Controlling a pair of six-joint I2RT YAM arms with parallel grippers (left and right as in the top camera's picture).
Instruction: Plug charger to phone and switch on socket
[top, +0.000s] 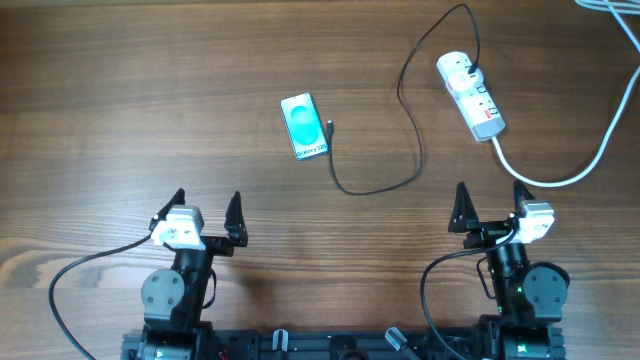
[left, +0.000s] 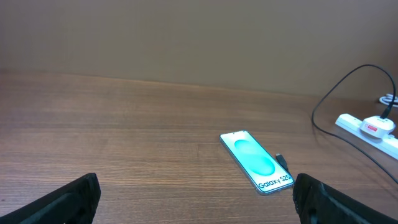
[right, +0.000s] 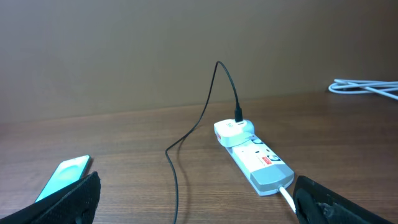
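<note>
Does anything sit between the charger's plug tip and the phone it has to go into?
Nothing visible does. The plug tip lies on the bare table close beside one long edge of the phone, apart from it. Only wood shows in the gap between them.

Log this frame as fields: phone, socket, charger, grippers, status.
phone: flat on table, screen lit
socket: ahead of right arm; switch state unreadable
charger: one end in adapter on socket; plug tip beside phone, not inserted
left gripper: open, empty
right gripper: open, empty
status: phone not yet plugged in
</note>
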